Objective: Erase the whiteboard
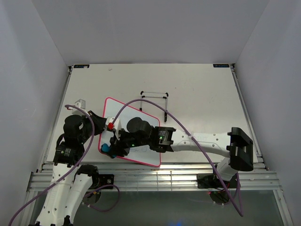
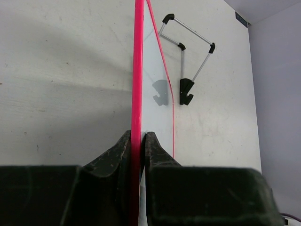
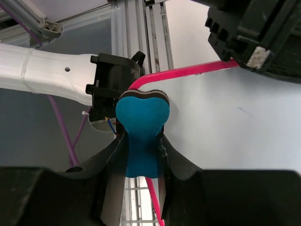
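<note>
Whiteboard (image 1: 143, 157) is shown at the near left of the table (image 1: 202, 89); its pink frame is clamped edge-on between the closed fingers of the left hand (image 2: 137, 137); the blue eraser (image 3: 141, 115) is gripped firmly by the right hand (image 3: 141, 140), its head placed at a rounded board corner; the wire stand (image 2: 186, 89) is seen just beyond the board.

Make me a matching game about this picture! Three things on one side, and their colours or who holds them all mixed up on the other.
Things:
1. whiteboard
2. eraser
3. wire stand

Clues:
A. blue, squeezed in the right gripper
B. black and silver, no gripper holds it
C. pink edge pinched by the left gripper

Pairs: 1-C, 2-A, 3-B
</note>
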